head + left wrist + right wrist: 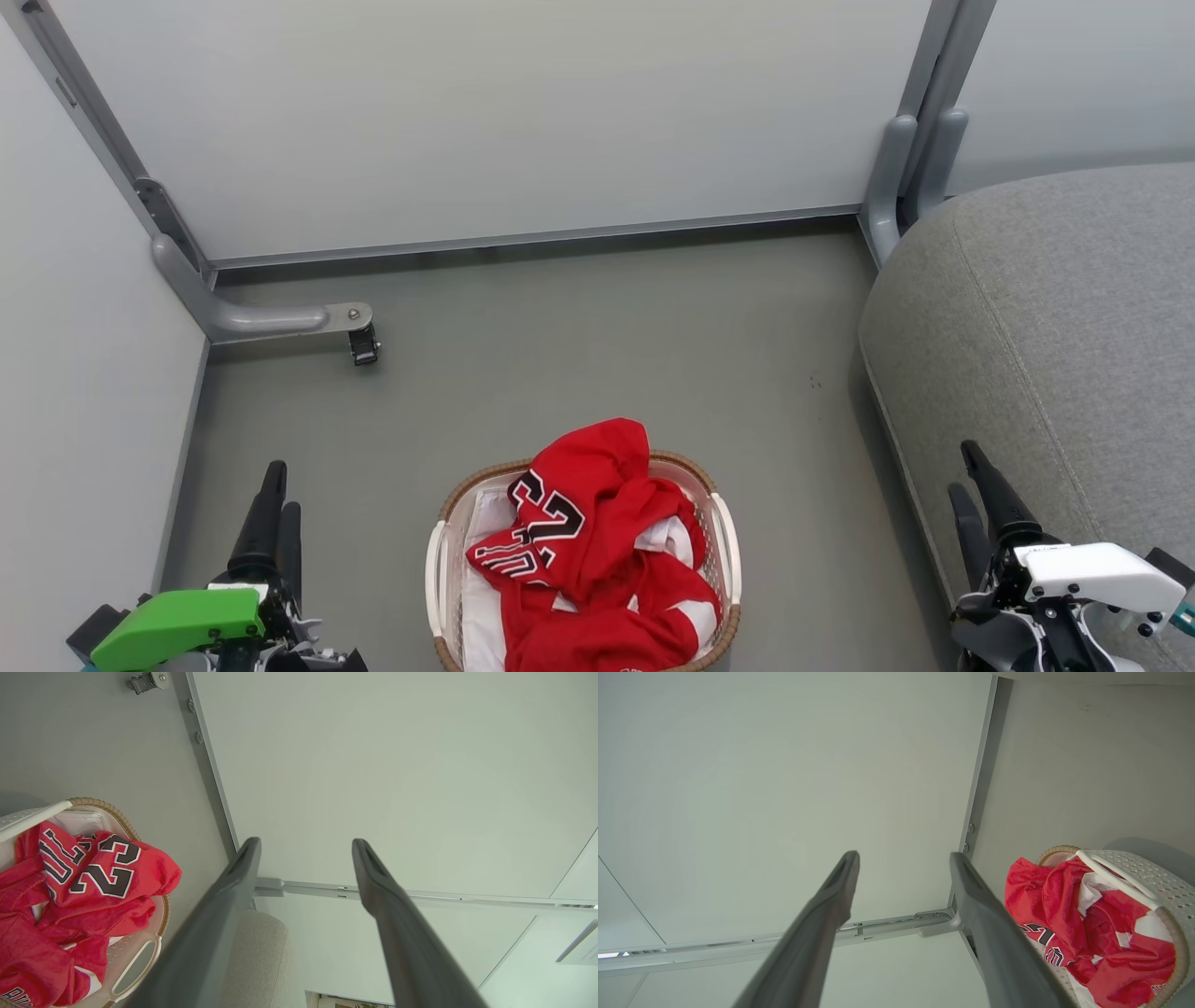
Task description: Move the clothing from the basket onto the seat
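The red clothing (pixel 597 551) with black-and-white numerals lies heaped in the white basket (pixel 724 546) on the floor at the bottom centre of the head view. The grey seat (pixel 1064 336) rises at the right. My left gripper (pixel 277 485) stands open at the lower left, well left of the basket, with nothing between its fingers. Over the seat's front edge, right of the basket, my right gripper (pixel 963 469) is open and empty too. The left wrist view has the clothing (pixel 84 891) and basket (pixel 140 970) at its left; the right wrist view has the clothing (pixel 1069 919) and basket (pixel 1153 877) at its right.
Pale partition panels (pixel 504 121) close off the back and left, standing on a grey metal foot (pixel 271 320) with a castor (pixel 364 347). Another grey post (pixel 901 177) stands at the back right beside the seat. Grey floor (pixel 579 345) stretches between the basket and the panels.
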### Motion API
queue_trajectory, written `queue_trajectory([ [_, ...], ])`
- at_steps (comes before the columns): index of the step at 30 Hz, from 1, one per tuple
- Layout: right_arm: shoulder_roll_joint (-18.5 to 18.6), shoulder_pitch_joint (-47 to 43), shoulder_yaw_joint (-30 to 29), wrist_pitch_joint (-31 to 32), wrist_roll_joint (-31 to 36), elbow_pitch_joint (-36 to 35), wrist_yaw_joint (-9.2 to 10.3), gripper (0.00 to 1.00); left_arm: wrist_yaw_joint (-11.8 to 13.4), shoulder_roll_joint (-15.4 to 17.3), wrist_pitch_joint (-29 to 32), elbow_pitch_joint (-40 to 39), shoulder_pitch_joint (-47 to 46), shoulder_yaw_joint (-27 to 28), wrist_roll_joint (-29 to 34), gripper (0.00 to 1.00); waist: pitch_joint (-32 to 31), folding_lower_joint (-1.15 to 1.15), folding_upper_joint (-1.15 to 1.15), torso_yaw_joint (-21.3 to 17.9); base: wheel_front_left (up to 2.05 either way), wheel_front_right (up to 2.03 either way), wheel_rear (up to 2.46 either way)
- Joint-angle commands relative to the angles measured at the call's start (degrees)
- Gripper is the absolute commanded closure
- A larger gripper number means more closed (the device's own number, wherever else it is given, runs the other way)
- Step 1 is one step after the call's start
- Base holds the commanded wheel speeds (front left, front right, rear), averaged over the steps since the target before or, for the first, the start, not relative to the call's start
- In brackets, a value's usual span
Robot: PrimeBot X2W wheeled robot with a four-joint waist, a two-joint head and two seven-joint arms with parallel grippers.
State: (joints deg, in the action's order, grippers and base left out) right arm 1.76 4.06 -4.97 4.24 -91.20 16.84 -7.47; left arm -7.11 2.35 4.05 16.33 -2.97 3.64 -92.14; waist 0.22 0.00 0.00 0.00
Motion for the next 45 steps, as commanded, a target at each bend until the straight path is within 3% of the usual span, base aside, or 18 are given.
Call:
queue_trajectory([
  [1, 0.4, 0.3, 0.3, -0.8, 0.8, -1.2, 0.00, 0.00, -0.2, 0.2, -0.6, -1.5, -0.5, -0.5, 0.7, 0.00, 0.0, 0.00, 0.00, 0.0, 0.00, 0.00, 0.00],
  [18, 0.6, -0.2, 0.5, -5.0, 12.5, -3.2, -0.01, 0.00, -0.2, 0.3, -4.8, -5.0, 0.3, -2.5, 11.8, 0.00, 0.1, 0.00, 0.00, 0.1, 0.00, 0.00, 0.00],
  [35, 0.8, -1.2, 1.3, -8.5, 33.2, -8.4, -0.01, 0.00, 2.2, 0.4, -8.4, -7.5, 0.6, -5.9, 30.0, 0.00, 0.2, 0.00, 0.00, 0.2, 0.00, 0.00, 0.00],
  [45, 0.9, -2.0, 2.3, -10.3, 42.3, -9.2, -0.02, 0.00, 3.2, 0.4, -10.1, -7.2, 1.0, -7.5, 41.2, 0.00, 0.1, 0.00, 0.00, 0.3, 0.00, 0.00, 0.00],
])
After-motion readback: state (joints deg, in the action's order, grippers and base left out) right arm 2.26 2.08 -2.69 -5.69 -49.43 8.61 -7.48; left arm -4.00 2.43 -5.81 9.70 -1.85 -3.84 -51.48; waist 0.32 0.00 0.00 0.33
